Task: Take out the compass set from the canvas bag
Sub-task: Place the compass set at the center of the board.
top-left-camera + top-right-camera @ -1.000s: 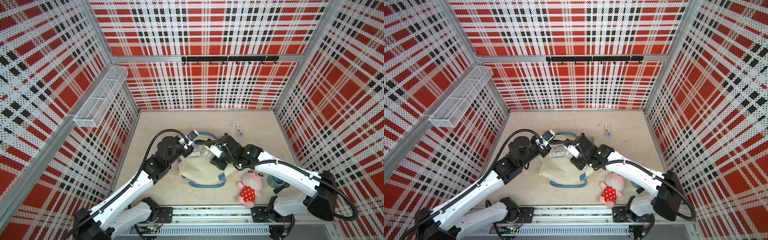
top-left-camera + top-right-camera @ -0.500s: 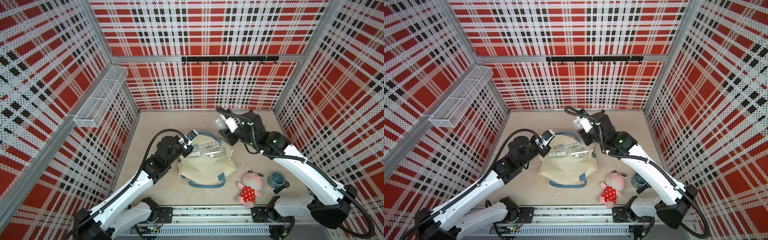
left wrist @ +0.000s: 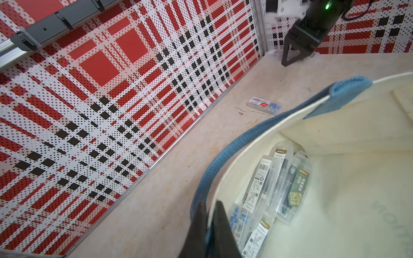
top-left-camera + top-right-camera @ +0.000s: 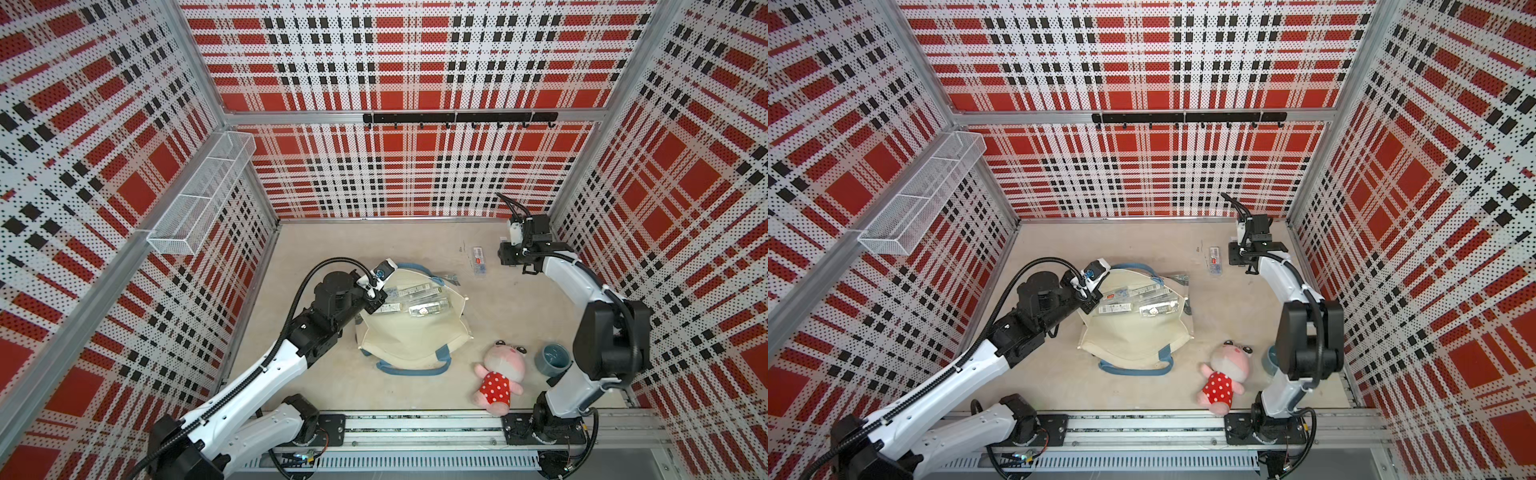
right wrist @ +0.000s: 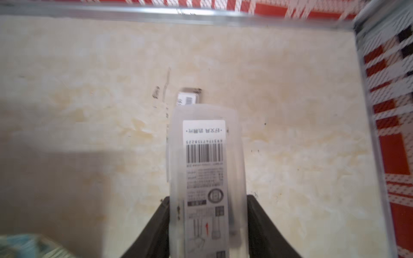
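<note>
On your left wall hangs a wire basket (image 4: pixel 199 199). Below it your left gripper (image 3: pixel 210 223) is clenched on the rim of the canvas bag (image 4: pixel 411 336), pinching the cream cloth and the blue strap (image 3: pixel 230 148) together at the bag's left corner. The bag lies on the floor mid-cell in both top views, with its mouth held open. Inside it several clear cases (image 3: pixel 274 185) lie side by side with white barcode labels; one carries a dark green label (image 3: pixel 298 189) with gold characters too small to read. Faint grey lettering shows through the bag's wall, and you cannot read that either.

Further right, a second case (image 4: pixel 478 261) lies flat on the floor, apart from the bag; it has a white barcode patch, a red patch and blue pieces inside. Toward the front sits a pink plush toy (image 4: pixel 500 372) in a red spotted dress.

Just beside the second case is your right gripper (image 5: pixel 206 212), grasping the compass set (image 5: pixel 205 169), a frosted clear case held by one end between both fingers, its length pointing out past the tips. It is out of the bag and well apart from it, near the far right corner; whether it touches the floor you cannot tell. Its white label faces the wrist camera and shows a barcode, a row of digits and a line of characters, all blurred beyond reading, with a round stamp and a red mark lower down.

A blue-grey cup (image 4: pixel 552 358) stands by the right arm's base.
</note>
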